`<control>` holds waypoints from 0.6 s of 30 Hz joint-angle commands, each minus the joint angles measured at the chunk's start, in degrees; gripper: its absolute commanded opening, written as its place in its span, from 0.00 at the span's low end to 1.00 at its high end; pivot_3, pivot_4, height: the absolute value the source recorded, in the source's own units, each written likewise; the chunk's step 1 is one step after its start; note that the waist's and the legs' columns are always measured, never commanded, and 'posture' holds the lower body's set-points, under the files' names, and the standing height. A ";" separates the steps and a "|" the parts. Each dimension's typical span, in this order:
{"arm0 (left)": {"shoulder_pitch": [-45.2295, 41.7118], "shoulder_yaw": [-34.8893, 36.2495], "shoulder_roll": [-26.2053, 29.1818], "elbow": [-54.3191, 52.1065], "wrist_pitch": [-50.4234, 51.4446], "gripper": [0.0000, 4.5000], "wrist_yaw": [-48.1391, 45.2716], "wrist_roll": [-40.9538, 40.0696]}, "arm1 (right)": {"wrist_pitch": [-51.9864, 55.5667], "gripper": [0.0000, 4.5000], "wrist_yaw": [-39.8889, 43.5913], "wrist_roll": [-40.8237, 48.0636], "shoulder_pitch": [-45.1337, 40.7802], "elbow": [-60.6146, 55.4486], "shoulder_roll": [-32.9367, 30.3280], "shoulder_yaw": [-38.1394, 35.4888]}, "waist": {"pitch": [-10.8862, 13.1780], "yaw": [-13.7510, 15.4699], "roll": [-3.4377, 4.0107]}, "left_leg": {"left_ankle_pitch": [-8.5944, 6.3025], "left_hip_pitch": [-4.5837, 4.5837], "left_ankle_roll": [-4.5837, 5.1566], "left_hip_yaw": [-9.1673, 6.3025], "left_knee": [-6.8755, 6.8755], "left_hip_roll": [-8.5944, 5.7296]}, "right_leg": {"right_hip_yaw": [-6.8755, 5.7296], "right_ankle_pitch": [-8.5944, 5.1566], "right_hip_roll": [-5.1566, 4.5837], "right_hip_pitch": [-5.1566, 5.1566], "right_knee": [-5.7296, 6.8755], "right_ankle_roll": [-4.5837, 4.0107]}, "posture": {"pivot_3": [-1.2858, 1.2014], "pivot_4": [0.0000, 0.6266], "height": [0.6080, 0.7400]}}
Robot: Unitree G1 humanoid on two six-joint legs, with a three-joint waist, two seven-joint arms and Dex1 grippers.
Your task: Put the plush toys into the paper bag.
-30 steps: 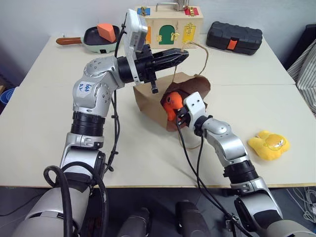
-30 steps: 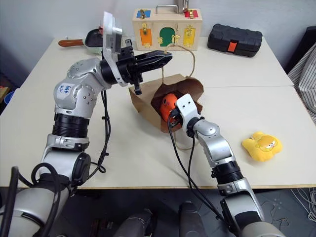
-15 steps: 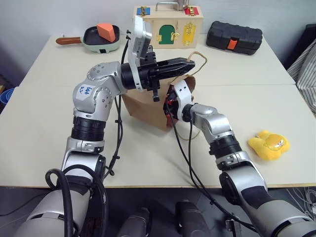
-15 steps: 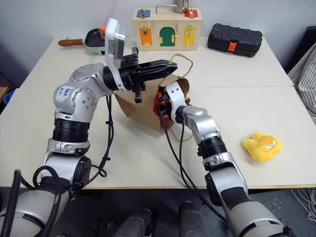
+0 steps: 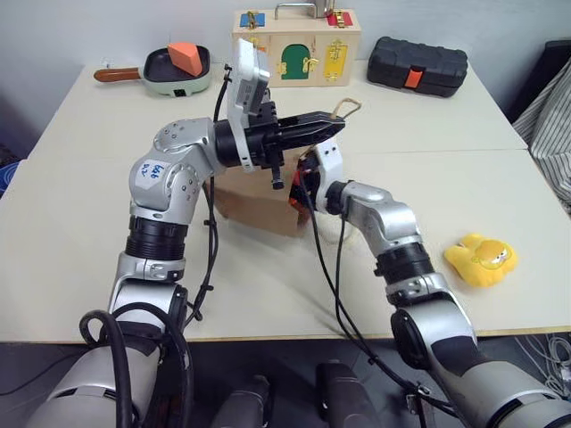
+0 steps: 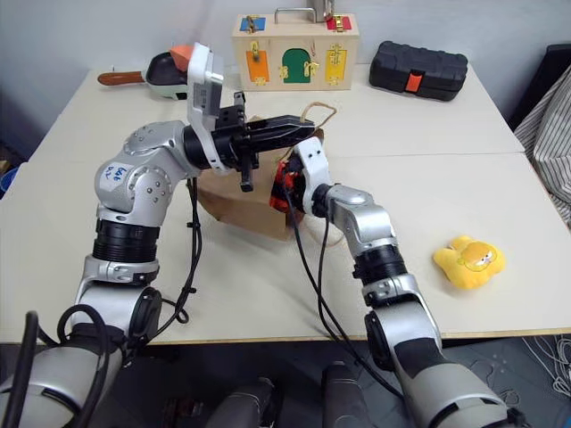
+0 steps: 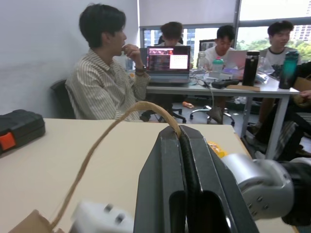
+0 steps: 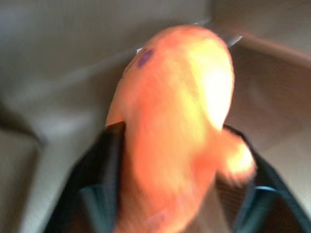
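Right wrist view, blurred orange toy (image 8: 170, 131) between right gripper (image 8: 170, 194) fingers, grip unclear, left gripper (image 7: 181, 141) pinching bag handle (image 7: 104, 141).

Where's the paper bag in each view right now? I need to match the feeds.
Left eye view: paper bag at table centre, between the arms.
Right eye view: same spot, slightly left of centre.
Left wrist view: its cord handle looping to the left hand.
Right wrist view: its brown inside behind the orange plush toy.
Shared landmark: black case, in both eye views and the left wrist view.
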 commanded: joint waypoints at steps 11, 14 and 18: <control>1.74 3.75 4.75 -5.69 1.51 0.00 0.92 -3.38 | 38.79 0.98 -6.08 17.96 24.37 -45.07 -28.18 -36.73 | 0.00 2.91 -0.01 | -0.02 -0.07 0.04 0.22 -0.13 -0.03 | 0.06 0.00 -0.03 0.07 -0.28 0.00 | 0.52 0.24 1.00; 2.96 3.61 4.96 -7.82 2.40 0.00 1.05 -4.23 | 33.76 0.98 -7.72 10.52 35.10 -43.94 -35.83 -36.92 | 0.00 3.49 -0.01 | -0.02 -0.05 0.05 0.38 -0.14 -0.04 | 0.11 0.00 -0.05 0.08 -0.32 0.00 | 0.52 0.24 1.00; 4.01 3.32 4.90 -9.52 2.93 0.00 1.49 -4.74 | 32.09 0.98 -9.11 7.20 43.87 -43.05 -37.29 -37.38 | 0.00 3.73 -0.02 | -0.01 0.00 0.09 0.80 -0.15 0.00 | 0.16 0.00 -0.10 0.07 -0.37 0.01 | 0.52 0.24 1.00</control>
